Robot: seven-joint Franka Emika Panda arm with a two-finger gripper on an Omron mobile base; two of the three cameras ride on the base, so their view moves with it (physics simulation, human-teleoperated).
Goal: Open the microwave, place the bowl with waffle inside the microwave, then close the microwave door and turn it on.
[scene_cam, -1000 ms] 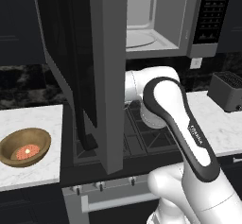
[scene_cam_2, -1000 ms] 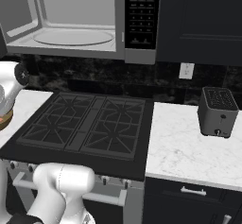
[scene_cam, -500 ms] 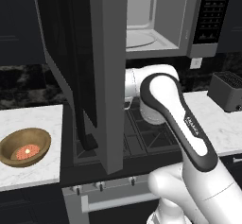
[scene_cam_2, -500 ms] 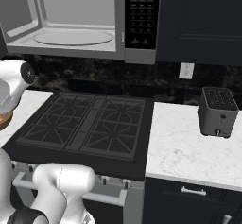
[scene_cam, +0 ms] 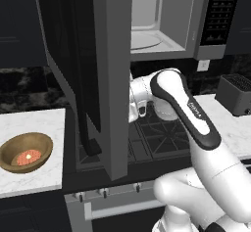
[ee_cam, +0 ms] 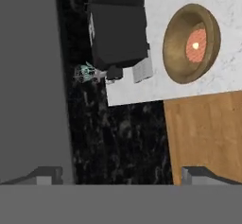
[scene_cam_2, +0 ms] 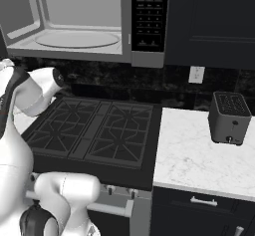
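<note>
The microwave (scene_cam: 162,25) hangs above the stove with its pale cavity (scene_cam_2: 74,28) exposed. The microwave door (scene_cam: 105,74) stands swung wide toward me, dark handle bar on its outer face. The brown bowl (scene_cam: 25,152) rests on the white counter at the left, with the reddish waffle (scene_cam: 28,157) inside. In the hand view the bowl (ee_cam: 191,43) and waffle (ee_cam: 196,45) lie far off at the upper right. My gripper (ee_cam: 123,176) is open, its fingertips (ee_cam: 47,173) wide apart with nothing between them. The arm (scene_cam: 171,99) bends left behind the door's edge.
A black gas stove (scene_cam_2: 94,130) lies under the microwave. A dark toaster (scene_cam_2: 229,118) sits on the right marble counter (scene_cam_2: 194,155). A dark boxy object (ee_cam: 118,29) stands on the counter beside the bowl. A flat grey surface (ee_cam: 28,76) runs along the hand view's left side.
The arm has shifted slightly, its forearm reaching further into the right base view. Bowl, waffle and door stand where they were, and the gripper has stayed open.
</note>
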